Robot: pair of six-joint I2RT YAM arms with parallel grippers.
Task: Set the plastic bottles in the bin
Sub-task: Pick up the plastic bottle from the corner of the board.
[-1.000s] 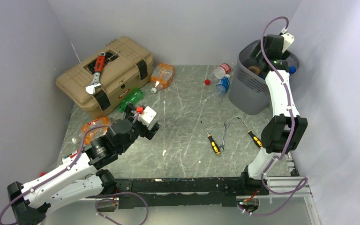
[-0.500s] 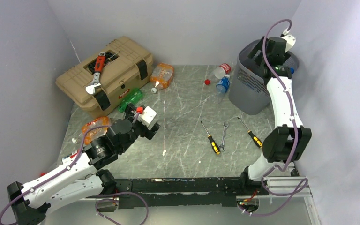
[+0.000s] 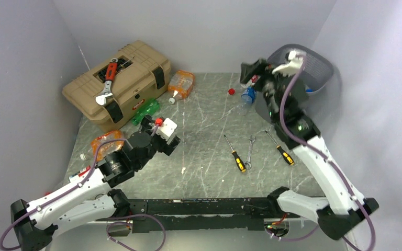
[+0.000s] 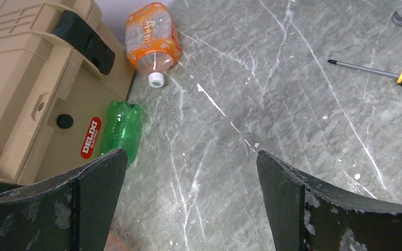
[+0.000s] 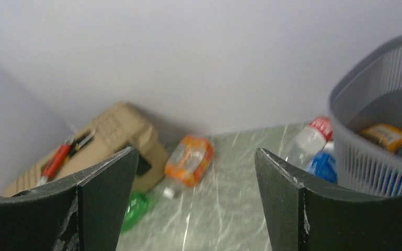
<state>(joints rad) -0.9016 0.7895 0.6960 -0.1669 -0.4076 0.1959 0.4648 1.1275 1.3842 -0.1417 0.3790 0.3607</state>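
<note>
The grey mesh bin [image 3: 319,65] stands at the far right and holds several bottles [image 5: 384,136]. A clear red-label bottle [image 5: 309,141] and a blue bottle [image 3: 248,95] lie beside it on its left. An orange bottle [image 3: 181,83] and a green bottle [image 3: 145,111] lie by the tan toolbox. Another orange bottle [image 3: 106,144] lies at the left edge. My right gripper [image 3: 254,70] is open and empty, high up just left of the bin. My left gripper [image 3: 152,124] is open and empty over the table, right of the green bottle [image 4: 121,132].
The tan toolbox [image 3: 118,83] with a red wrench [image 3: 107,81] on it stands at the far left. Two screwdrivers [image 3: 235,154] [image 3: 281,150] and a spanner [image 3: 249,152] lie mid-right. A red cap [image 3: 231,91] lies near the blue bottle. Walls close in on three sides.
My right arm has swung from over the bin to the left and higher, its gripper open and empty. My left arm has barely moved.
</note>
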